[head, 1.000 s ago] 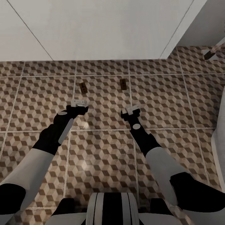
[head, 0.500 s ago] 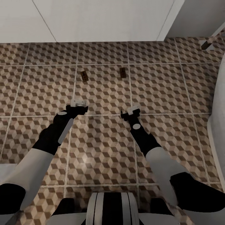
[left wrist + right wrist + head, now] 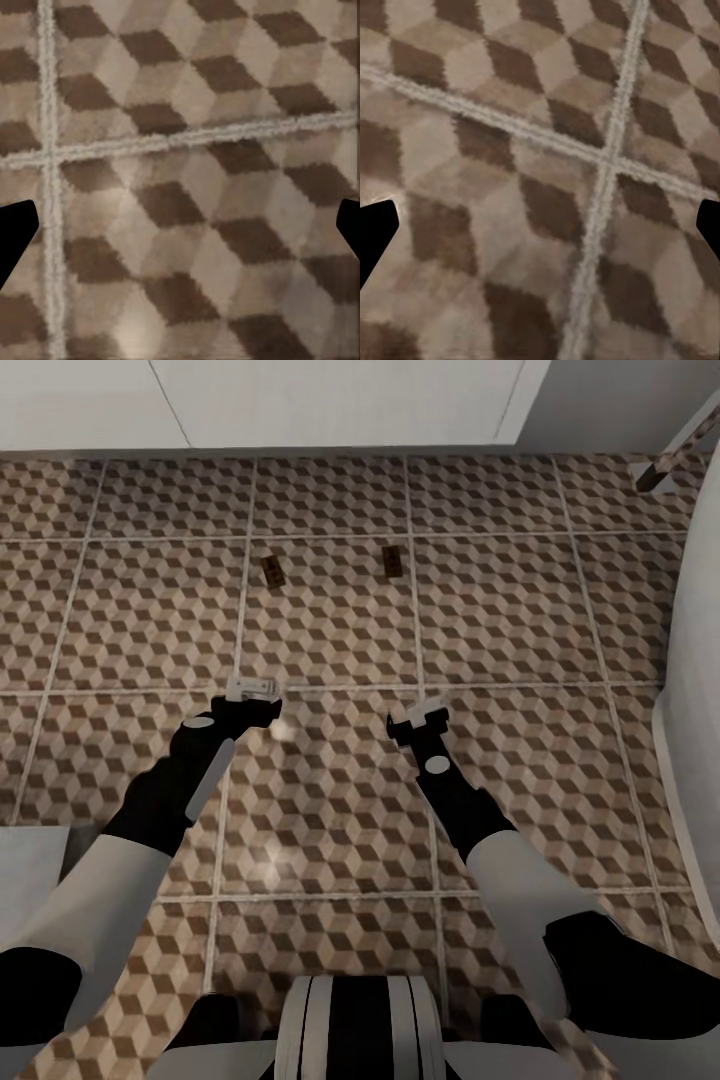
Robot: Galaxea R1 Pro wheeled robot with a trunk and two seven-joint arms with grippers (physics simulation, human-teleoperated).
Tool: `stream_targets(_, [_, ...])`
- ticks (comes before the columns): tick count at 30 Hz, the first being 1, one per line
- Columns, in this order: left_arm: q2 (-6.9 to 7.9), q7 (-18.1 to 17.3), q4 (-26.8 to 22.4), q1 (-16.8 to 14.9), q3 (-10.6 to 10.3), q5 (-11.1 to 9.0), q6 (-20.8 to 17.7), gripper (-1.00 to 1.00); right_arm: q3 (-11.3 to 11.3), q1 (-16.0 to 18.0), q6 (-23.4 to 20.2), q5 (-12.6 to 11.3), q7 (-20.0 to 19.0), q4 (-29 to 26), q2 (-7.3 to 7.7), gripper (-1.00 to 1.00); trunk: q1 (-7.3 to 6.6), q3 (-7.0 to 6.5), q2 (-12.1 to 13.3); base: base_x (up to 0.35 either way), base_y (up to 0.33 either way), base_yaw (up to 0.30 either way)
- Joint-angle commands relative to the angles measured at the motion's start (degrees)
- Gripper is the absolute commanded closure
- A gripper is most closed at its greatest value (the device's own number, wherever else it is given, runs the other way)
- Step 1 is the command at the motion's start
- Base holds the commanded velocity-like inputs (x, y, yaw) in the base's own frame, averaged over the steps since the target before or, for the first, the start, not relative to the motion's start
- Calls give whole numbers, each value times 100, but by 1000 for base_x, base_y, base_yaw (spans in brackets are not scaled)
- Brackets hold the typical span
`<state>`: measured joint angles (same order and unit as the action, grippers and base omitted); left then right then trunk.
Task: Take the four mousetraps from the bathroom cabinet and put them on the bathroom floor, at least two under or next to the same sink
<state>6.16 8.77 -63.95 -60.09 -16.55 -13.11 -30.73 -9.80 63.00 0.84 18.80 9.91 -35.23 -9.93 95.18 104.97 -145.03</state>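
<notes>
Two mousetraps lie flat on the cube-patterned bathroom floor: one mousetrap to the left and the other mousetrap about one tile's width right of it, both a short way in front of a white panelled front. My left gripper hovers over the tiles about a tile short of the left trap. Level with it, my right gripper is equally short of the right trap. Both are open and hold nothing; the wrist views show bare tile between the left fingertips and the right fingertips.
A white rounded fixture rises along the right edge. A slanted pale leg stands at the far right corner. A pale flat surface shows at the lower left beside my left arm.
The whole picture has shifted: floor, traps and white front have slid up the frame, so the camera has moved back. Both arms keep the same pose.
</notes>
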Motion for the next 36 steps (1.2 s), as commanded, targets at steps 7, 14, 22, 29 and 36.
stream_targets(7, [11, 37, -56, 6, -37, -67, -32, -100, -7, 2, -3, 37, 38, 7, 9, -100, -2, 3, -1, -66, 0, 0])
stream_targets(14, [8, 47, -114, 27, -44, -76, -65, -100, -10, 2, -8, 42, 75, -2, -1, -100, -2, 3, -1, -12, 0, 0])
stream_targets(22, [12, 61, -220, 38, -42, -76, -89, -100, -7, 0, -20, 52, 102, -17, -3, -100, -2, 3, -1, -1, 0, 0])
stream_targets(29, [16, 63, -263, 45, -41, -71, -104, -100, -5, -5, -22, 54, 110, -19, -1, -100, -2, 3, -1, 0, 0, 0])
stream_targets(36, [17, 64, -265, 46, -41, -69, -108, -100, -4, -5, -22, 54, 116, -45, -1, -100, -13, -86, 4, 0, 0, 0])
